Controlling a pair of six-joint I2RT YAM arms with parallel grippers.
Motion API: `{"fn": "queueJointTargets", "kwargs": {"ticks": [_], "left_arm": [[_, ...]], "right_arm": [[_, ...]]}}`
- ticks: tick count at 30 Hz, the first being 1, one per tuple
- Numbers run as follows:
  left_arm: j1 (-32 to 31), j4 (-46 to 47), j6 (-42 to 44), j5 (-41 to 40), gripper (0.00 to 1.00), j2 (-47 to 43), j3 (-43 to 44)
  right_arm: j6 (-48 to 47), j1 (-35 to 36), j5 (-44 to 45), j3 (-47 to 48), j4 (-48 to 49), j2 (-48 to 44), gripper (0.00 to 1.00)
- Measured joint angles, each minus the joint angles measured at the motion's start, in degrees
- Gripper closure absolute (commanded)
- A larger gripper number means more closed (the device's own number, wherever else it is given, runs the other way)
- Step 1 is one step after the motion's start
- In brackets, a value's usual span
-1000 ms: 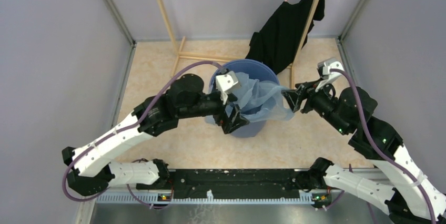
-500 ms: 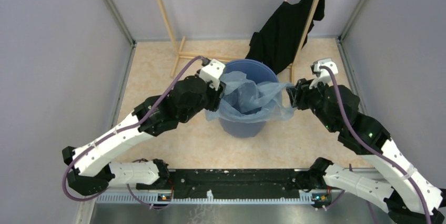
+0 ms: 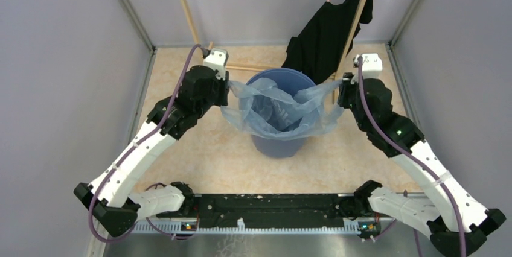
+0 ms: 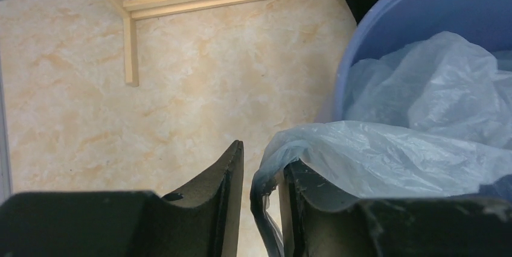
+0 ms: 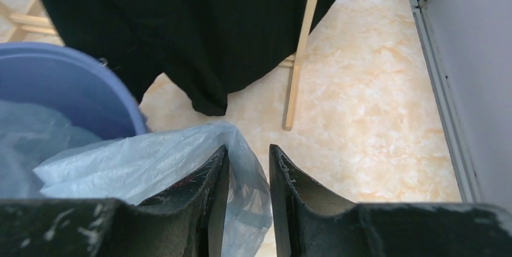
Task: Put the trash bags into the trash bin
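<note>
At the near edge of the table the two arms rose from their bases and reached out over the marbled surface [image 3: 193,154], one to each side of the trash bin [image 3: 278,147]. We saw the left gripper [image 3: 224,91] just beside the bin's left flank; in its wrist view [image 4: 264,157] the jaws stood only a sliver apart, nipping a rolled edge of the trash bag [image 4: 422,148] that ran down through the gap between them. The right gripper [image 3: 341,91] sat at the bin's right side, and its own camera [image 5: 247,151] showed the jaws drawn close on a bunched fold of the pale-blue film [image 5: 139,160] – the film filled the slot between the fingers and hung below them.

Between the two grips the bag [image 3: 275,112] was stretched wide across the mouth of the bin, its middle sagging inside the rim [image 3: 284,71] while its near edge draped over the outside of the wall. We could not tell how deep the film reached inside.

Beyond the bin stood a wooden rack [image 3: 187,15], and a black garment [image 3: 323,34] hung from its right side, close behind the rim.
</note>
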Motion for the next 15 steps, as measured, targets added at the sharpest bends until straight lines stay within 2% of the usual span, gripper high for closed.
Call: {"fn": "queueJointTargets", "kwargs": {"ticks": [15], "left_arm": [[18.5,8.6,-4.1,16.2,0.78,8.1,-1.7]], "right_arm": [[2.9,-19.3,-19.9,-0.4,8.3,9.2,0.73]]}}
